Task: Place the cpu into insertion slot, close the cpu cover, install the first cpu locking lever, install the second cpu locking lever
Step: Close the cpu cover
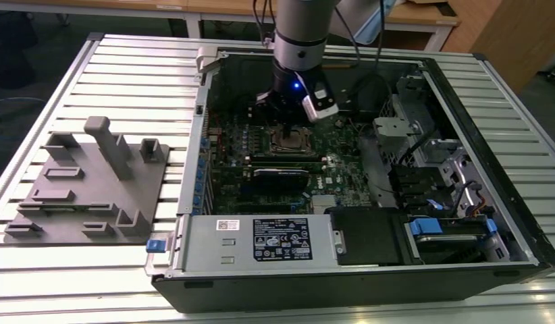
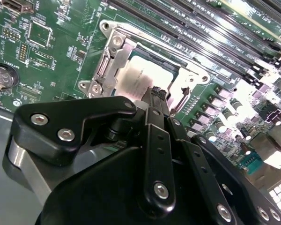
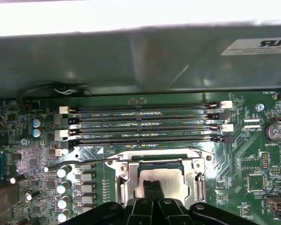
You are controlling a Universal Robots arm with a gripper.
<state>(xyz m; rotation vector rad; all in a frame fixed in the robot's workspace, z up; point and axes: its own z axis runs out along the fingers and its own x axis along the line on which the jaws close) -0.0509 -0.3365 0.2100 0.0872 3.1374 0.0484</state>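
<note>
I've got the jaws together with nothing between them. The gripper (image 2: 157, 93) tip rests on, or just over, the cpu (image 2: 138, 75), and I judge it's there to push, not to grip. The cpu lies in the insertion slot (image 1: 294, 143), upper middle of the exterior view. The cpu cover (image 2: 107, 65) appears to lie flat around it.

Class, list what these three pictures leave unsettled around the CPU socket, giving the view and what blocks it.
1. Exterior view: the cpu is too small to judge how it sits, and the gripper stands over it.
2. First wrist view: the cpu's near edge is hidden behind the gripper.
3. Second wrist view: the near side of the insertion slot is covered by the gripper's black body.
</note>
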